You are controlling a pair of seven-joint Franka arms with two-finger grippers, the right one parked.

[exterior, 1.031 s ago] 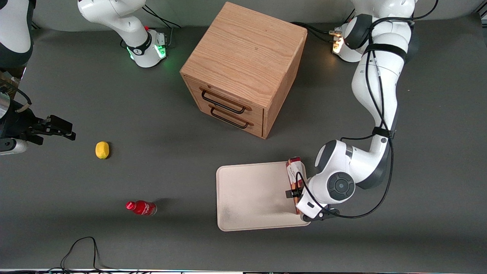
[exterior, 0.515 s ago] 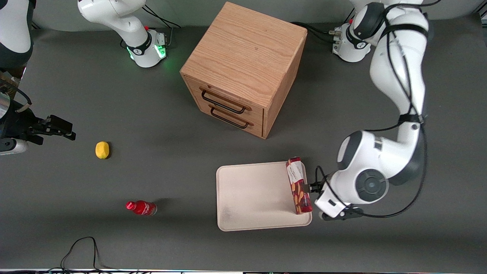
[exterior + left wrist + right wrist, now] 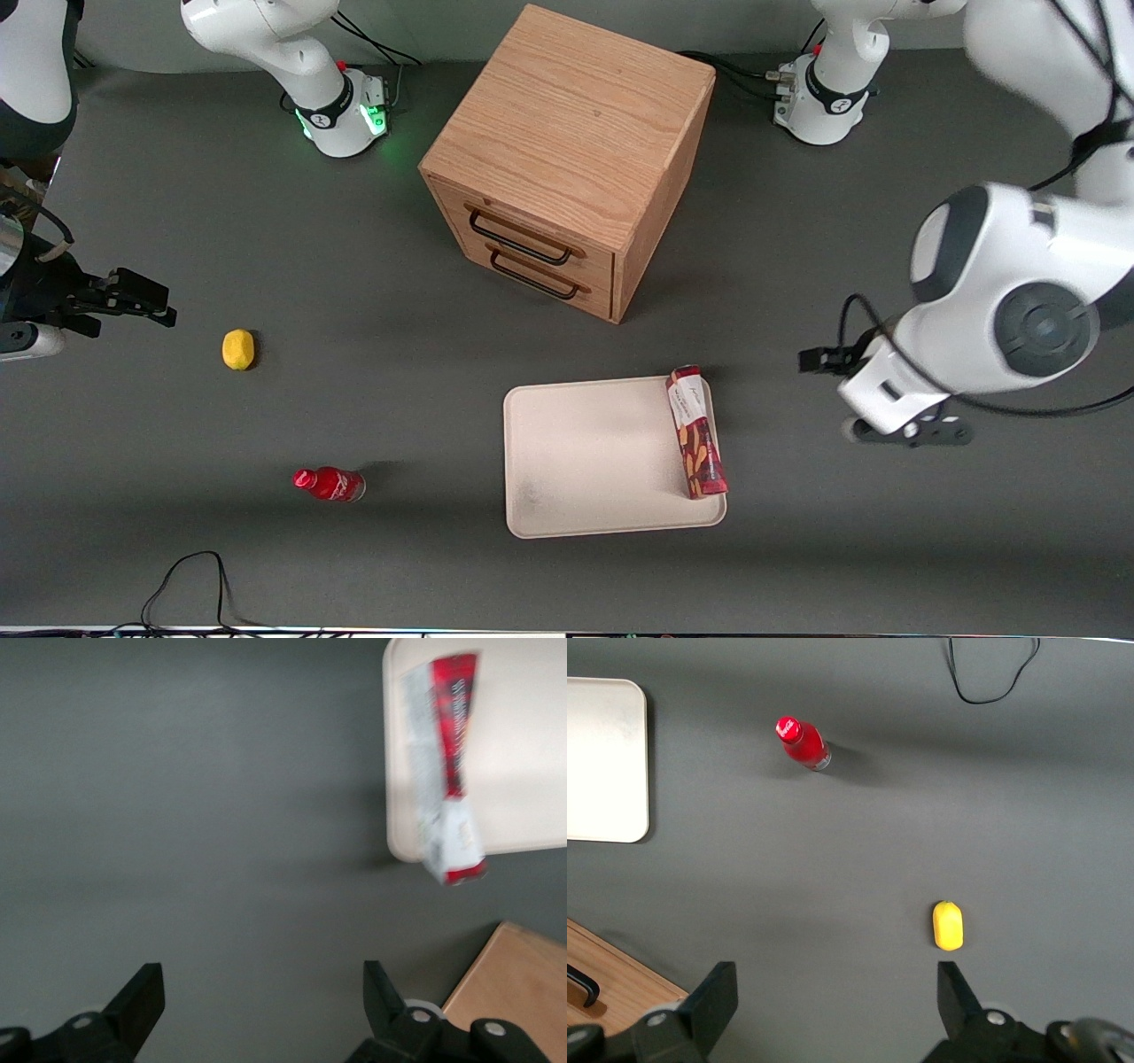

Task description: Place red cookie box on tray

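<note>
My pincer (image 3: 261, 1010) hangs above bare table (image 3: 354, 266), fingers spread wide with nothing between them, well apart from the tray (image 3: 585, 461), toward the working arm's end. The red cookie box (image 3: 696, 431) lies along the tray edge nearest my pincer, its white-label end overhanging the rim. 1 oak drawer cabinet (image 3: 567, 159) stands farther from the front camera.

Glossy printed red cookie box (image 3: 695, 431) on smooth matt tray (image 3: 585, 461); grained wooden cabinet (image 3: 567, 155).
</note>
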